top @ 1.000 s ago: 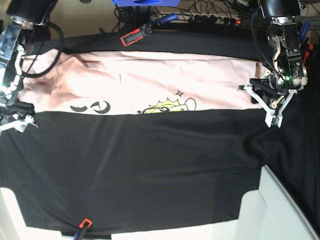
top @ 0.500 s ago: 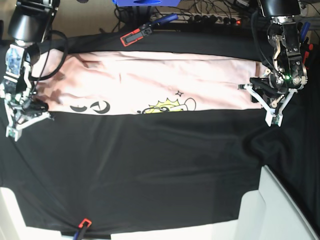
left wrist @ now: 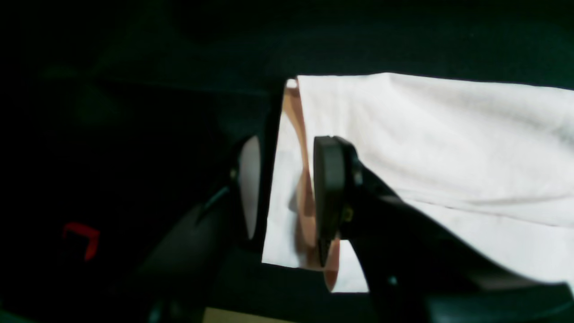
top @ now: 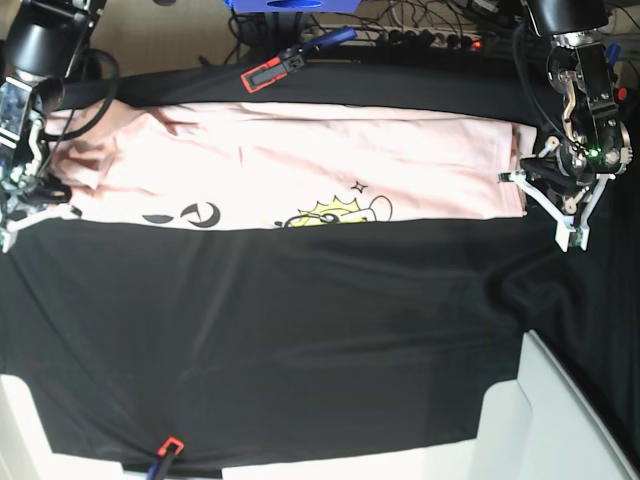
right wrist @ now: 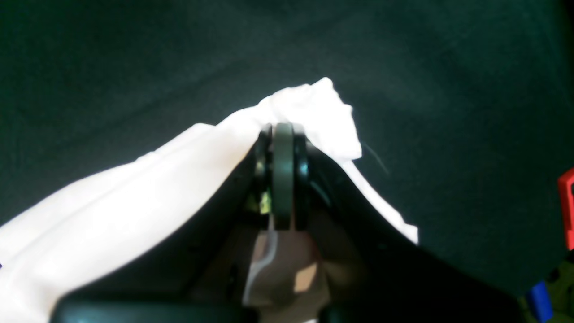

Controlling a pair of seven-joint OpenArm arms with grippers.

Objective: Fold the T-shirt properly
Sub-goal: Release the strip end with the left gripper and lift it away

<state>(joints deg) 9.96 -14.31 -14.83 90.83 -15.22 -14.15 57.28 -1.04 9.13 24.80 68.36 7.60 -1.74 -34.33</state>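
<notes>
The T-shirt (top: 300, 165) lies as a long band across the far half of the table cover (top: 300, 330), stretching from one arm to the other. In the base view, the right gripper (top: 30, 200) sits at the shirt's left end and the left gripper (top: 545, 185) at its right end, each at the near corner. A clamp (top: 262, 76) sits on the cover's far edge, behind the shirt; another clamp (top: 170, 447) sits on the near edge. A box (top: 560, 420) stands at the near right corner.
</notes>
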